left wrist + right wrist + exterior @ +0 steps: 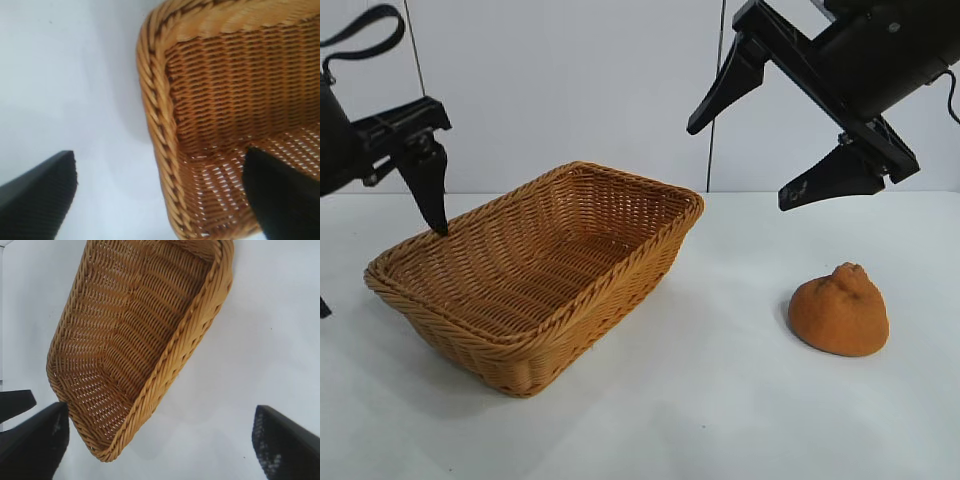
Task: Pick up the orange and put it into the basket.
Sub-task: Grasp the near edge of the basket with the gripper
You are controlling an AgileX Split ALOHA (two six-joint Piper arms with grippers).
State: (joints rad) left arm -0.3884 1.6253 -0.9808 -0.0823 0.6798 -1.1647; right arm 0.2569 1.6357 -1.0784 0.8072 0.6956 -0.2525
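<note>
The orange [840,312], a lumpy orange-brown dome with a knobby peak, sits on the white table at the right, apart from the basket. The tan wicker basket [650,255] stands centre-left and is empty. My right gripper [736,168] is open and empty, raised high above the table between basket and orange, up and left of the orange. In the right wrist view it [160,412] frames the basket's corner [190,340] and bare table; the orange is out of that view. My left gripper [382,268] is open over the basket's left end, straddling the rim [155,100] in the left wrist view [160,157].
The white table [720,400] runs to a pale wall behind. Bare table lies between the basket and the orange and in front of both.
</note>
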